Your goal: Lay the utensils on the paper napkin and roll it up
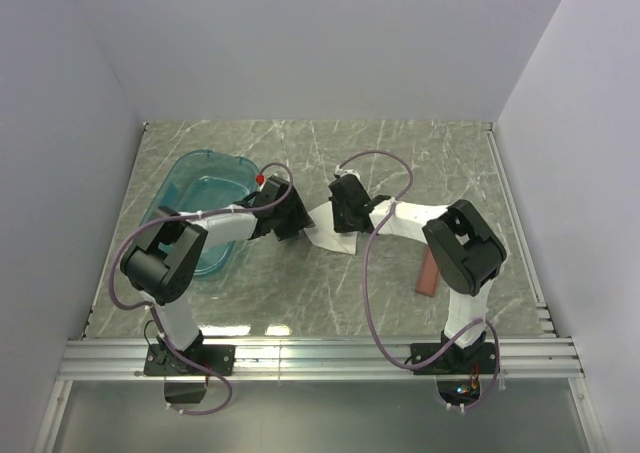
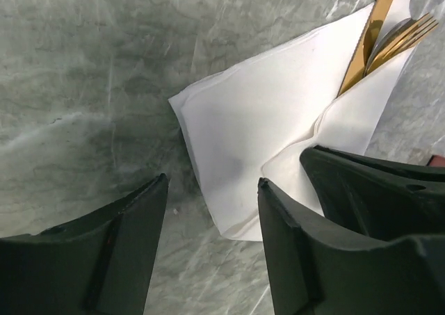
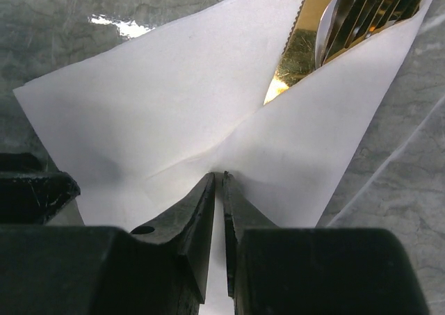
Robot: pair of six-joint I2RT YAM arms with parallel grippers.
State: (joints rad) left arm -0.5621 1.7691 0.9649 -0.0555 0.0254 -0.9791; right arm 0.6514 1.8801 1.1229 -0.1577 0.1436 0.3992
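The white paper napkin (image 1: 322, 231) lies on the marble table between my two grippers, with one flap folded over the utensils. In the right wrist view, a gold serrated knife, a fork and a silver spoon bowl, the utensils (image 3: 338, 19), poke out of the fold of the napkin (image 3: 174, 106). My right gripper (image 3: 224, 176) is shut on the folded flap's edge. My left gripper (image 2: 212, 183) is open, its jaws over the napkin's (image 2: 257, 127) near corner, touching nothing. The utensils (image 2: 382, 33) show at the top right of that view.
A translucent teal tub (image 1: 205, 188) stands at the left, behind the left arm. A long reddish-brown tray (image 1: 428, 271) lies by the right arm's elbow. The right gripper's black body (image 2: 375, 190) crowds the left wrist view at the right.
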